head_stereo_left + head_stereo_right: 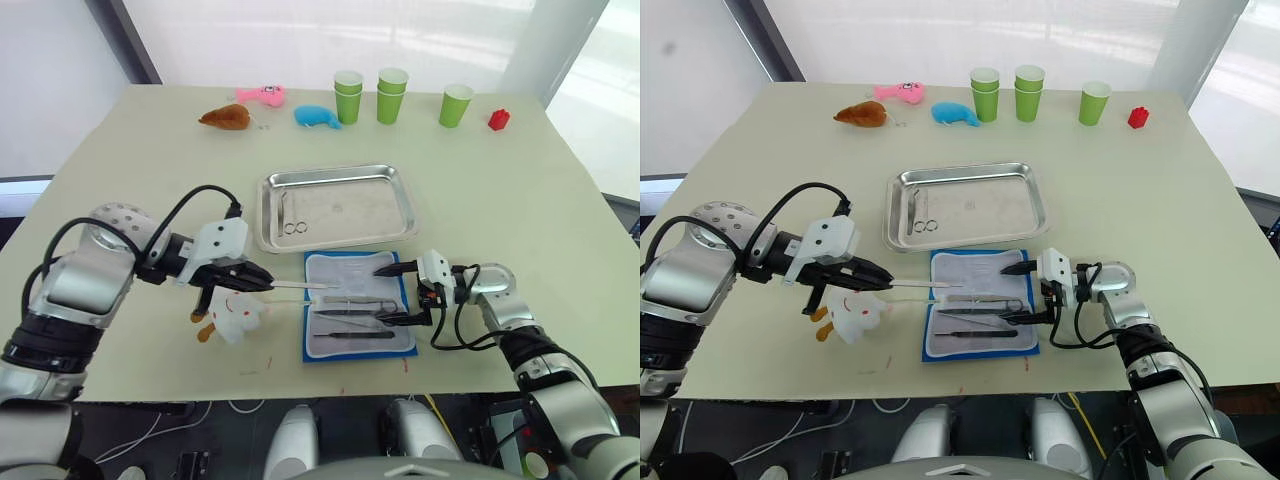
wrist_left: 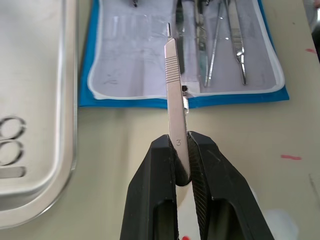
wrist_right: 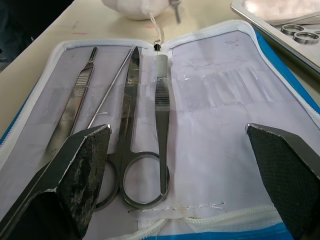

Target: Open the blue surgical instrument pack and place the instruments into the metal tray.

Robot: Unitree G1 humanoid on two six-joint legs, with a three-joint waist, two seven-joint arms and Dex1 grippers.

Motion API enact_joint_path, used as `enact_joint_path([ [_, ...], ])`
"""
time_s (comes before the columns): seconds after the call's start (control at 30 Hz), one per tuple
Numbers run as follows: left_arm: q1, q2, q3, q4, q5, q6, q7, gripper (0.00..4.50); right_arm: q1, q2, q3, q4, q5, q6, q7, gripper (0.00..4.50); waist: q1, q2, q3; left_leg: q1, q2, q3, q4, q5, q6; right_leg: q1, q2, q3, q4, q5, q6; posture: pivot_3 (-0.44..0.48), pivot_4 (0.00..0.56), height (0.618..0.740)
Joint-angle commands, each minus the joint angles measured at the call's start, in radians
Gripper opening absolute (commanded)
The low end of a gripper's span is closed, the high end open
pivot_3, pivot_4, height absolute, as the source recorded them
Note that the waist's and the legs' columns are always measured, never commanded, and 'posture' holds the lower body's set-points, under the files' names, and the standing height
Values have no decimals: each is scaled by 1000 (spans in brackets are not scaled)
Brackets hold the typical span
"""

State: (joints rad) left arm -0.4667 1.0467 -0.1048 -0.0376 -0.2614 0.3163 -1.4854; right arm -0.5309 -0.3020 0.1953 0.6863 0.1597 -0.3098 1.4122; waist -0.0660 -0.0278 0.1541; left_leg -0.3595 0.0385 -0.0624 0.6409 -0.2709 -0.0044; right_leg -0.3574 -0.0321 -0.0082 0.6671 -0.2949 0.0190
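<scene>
Instruments (image 3: 135,125) lie in the open blue surgical instrument pack (image 1: 358,305), between the right gripper's (image 3: 180,165) spread jaws. Thin, stiff and probably slippery, they suit a grip at mid-shaft. The left gripper (image 2: 182,165) pinches a flat scalpel handle (image 2: 175,105) by its end, beside the metal tray (image 1: 335,205). The pale table (image 1: 520,200) offers ample room.

Shiny steel tray (image 1: 335,237), blue cloth pack (image 1: 358,352), ribbed metal scalpel handle (image 2: 174,95).
</scene>
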Motion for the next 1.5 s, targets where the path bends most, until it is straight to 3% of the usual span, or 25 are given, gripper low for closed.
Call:
enact_joint_path([
  [0.03, -29, -18, 68, -19, -46, 51, 55, 34, 51, 11, 63, 77, -69, 31, -17, 4500, 0, 0, 0, 0, 0, 1, 0, 0, 0, 0, 0, 0, 0, 0, 0, 0, 150, 740],
  [0.37, -121, -259, 178, -114, -96, 419, 532, 34, 51, 12, 66, 76, -70, 31, -14, 4500, 6, -1, 0, 1, 2, 2, 0, 0, 0, -4, 3, 4, 6, 0, 0, 0, 150, 740],
  [0.5, -146, -429, 212, -164, -58, 550, 828, 34, 54, 14, 68, 74, -70, 33, -16, 4500, 14, -2, 0, 6, 1, 3, 0, 1, -2, -3, 2, 7, 10, 0, 0, 0, 150, 740],
  [0.67, -125, -548, 176, -215, 29, 583, 1058, 34, 55, 14, 71, 76, -71, 30, -16, 4500, 15, -1, 0, 7, 2, 3, 0, 2, -3, -3, 3, 13, 11, 0, 0, 0, 150, 740],
  [1.2, -171, -990, 221, -111, 153, 596, 1573, 34, 60, 14, 76, 70, -73, 30, -15, 4500, 20, -3, -1, 12, 1, 10, -5, 5, -9, -2, 1, 22, 11, 1, 1, 0, 150, 740],
  [1.5, -152, -1129, 265, -71, 191, 610, 1746, 34, 57, 14, 75, 76, -75, 26, -18, 4500, 21, -3, -1, 13, 1, 13, -6, 7, -16, -2, 2, 21, 10, 1, 1, 0, 150, 740],
])
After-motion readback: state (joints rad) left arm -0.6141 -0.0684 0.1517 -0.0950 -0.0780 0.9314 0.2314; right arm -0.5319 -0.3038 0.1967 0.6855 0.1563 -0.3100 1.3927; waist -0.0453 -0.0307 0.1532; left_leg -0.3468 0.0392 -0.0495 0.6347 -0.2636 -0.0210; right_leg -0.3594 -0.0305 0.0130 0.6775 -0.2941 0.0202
